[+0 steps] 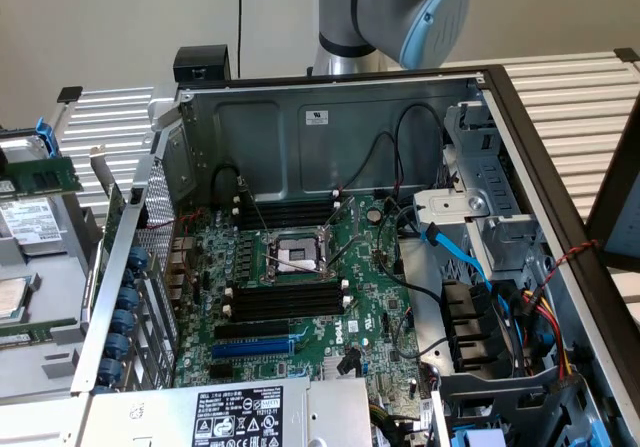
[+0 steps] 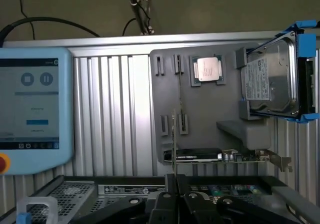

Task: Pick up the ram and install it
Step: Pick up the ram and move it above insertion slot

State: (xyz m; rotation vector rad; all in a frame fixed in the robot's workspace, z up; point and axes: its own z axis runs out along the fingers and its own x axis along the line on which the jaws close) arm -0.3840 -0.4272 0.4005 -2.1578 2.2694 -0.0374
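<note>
— What kind of place is this?
— A robotics lab: an open computer case (image 1: 260, 127) with its motherboard (image 1: 370, 287), a robot arm (image 1: 400, 7) at twelve o'clock, and a teach pendant (image 2: 35, 108) against a ribbed metal table (image 2: 110, 114).

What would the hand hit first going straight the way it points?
Likely the grey parts holder. The hand is shut on the ram, seen edge-on, so the ram's tip would touch first. Depth is unclear.

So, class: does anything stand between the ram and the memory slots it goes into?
Nothing visible does. The pincer is shut on the ram, seen edge-on, and the black memory slots lie uncovered.
</note>
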